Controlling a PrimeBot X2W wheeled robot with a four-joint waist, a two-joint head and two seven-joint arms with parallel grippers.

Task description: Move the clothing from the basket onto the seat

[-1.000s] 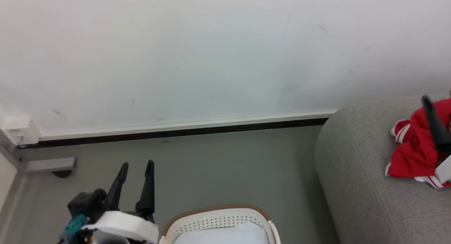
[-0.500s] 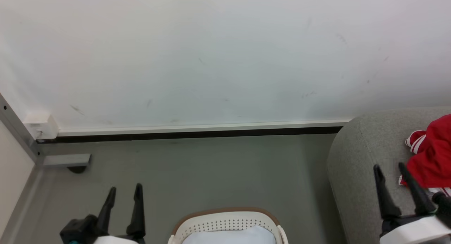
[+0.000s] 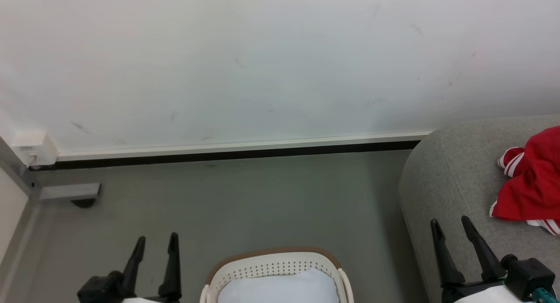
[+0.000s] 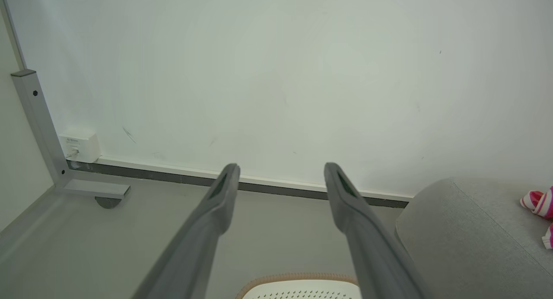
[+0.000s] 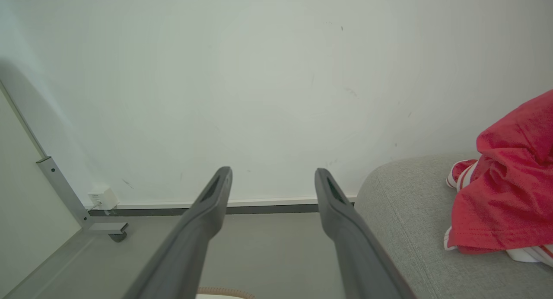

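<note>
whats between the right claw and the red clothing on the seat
Bare grey fabric of the seat, nothing else: the head view shows the open right claw apart from the red clothing with plain upholstery between them.

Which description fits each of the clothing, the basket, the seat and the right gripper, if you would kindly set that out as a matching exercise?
Things:
1. clothing
2. basket
3. seat
4. right gripper

Descriptions:
A. open, holding nothing
B. light grey, at the right of the head view
C. red, lying on the seat
D. standing on the floor, pale cloth inside

Pairs: 1-C, 2-D, 3-B, 4-A
</note>
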